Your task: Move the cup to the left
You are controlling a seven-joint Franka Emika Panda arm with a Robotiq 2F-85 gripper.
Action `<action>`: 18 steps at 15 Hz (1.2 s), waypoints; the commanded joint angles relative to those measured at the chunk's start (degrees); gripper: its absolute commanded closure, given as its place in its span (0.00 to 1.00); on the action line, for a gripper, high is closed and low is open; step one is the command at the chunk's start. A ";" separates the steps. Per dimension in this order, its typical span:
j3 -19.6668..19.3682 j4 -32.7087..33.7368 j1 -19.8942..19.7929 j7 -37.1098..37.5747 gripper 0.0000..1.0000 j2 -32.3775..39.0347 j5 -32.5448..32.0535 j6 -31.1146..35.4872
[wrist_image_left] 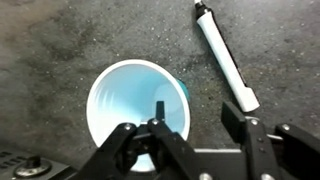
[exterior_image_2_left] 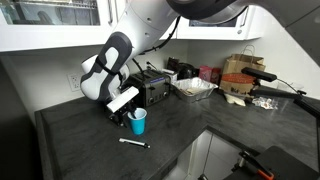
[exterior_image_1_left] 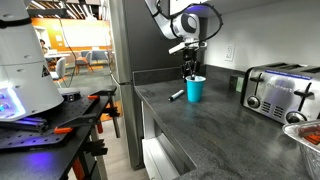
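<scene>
- Blue cup (exterior_image_1_left: pixel 195 90): small, upright on the dark gray counter (exterior_image_1_left: pixel 210 135), open top up, wider at the rim than at the bottom.
- Sits near the back wall, close to the counter's far corner in an exterior view.
- Gripper (wrist_image_left: pixel 197 118): right over the cup, pointing down at a tilt, coming in from the bottom of the wrist view.
- Jaws spread apart, not squeezing anything.
- In wrist view, one finger (wrist_image_left: pixel 150 135) hangs over the inside of the cup and the other sits out past the rim, w/ the cup's wall btw the two (can't tell if either one touches it).
- Inside of cup looks pale from above, w/ a thin blue edge showing on one side.
- Marker pen (wrist_image_left: pixel 222 55): white body, one black end, lying flat on the counter just beside the cup, not touching it.
- Shiny toaster (exterior_image_1_left: pixel 280 92): on the same counter, apart from the cup and taller than it.
- White robot arm (exterior_image_2_left: pixel 110 65): bent over and down toward the cup.
- Brown paper bag (exterior_image_2_left: pixel 240 68) and other stuff further along the counter past the toaster, too small to tell what.
</scene>
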 commanded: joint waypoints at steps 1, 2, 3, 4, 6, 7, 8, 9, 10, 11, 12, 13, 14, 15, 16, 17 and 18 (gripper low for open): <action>-0.72 -1.65 1.32 0.13 0.05 -2.07 -3.30 0.67; -0.81 -2.21 1.60 0.35 0.00 -2.67 -4.26 0.98; -0.90 -3.19 1.86 0.65 0.00 -3.65 -5.48 1.70; -0.81 -3.92 1.92 0.74 0.00 -4.47 -6.30 2.15; -0.55 -6.38 1.68 1.54 0.00 -7.02 -7.35 3.90; -0.08 -7.72 1.19 1.61 0.00 -8.56 -6.83 4.31; 0.50 -8.98 0.64 1.64 0.00 -10.32 -5.49 3.59; 1.42 -11.21 -0.31 0.59 0.00 -12.49 -4.16 3.22; 1.92 -13.68 -0.97 -0.16 0.00 -14.39 -3.86 4.68; 2.41 -16.49 -1.55 -0.34 0.00 -16.77 -3.40 5.93; 2.64 -19.15 -1.81 -0.12 0.00 -19.07 -3.74 7.75; 2.83 -21.27 -2.03 0.06 0.00 -21.50 -4.03 9.01; 2.60 -22.32 -1.91 0.72 0.00 -23.24 -4.91 9.10; 2.98 -23.63 -2.29 0.78 0.00 -25.34 -4.35 8.66; 3.18 -25.08 -2.60 1.18 0.00 -27.48 -4.23 8.47; 3.52 -26.76 -3.08 1.47 0.00 -29.92 -3.69 7.90; 4.00 -28.09 -3.67 1.36 0.00 -31.95 -2.67 7.12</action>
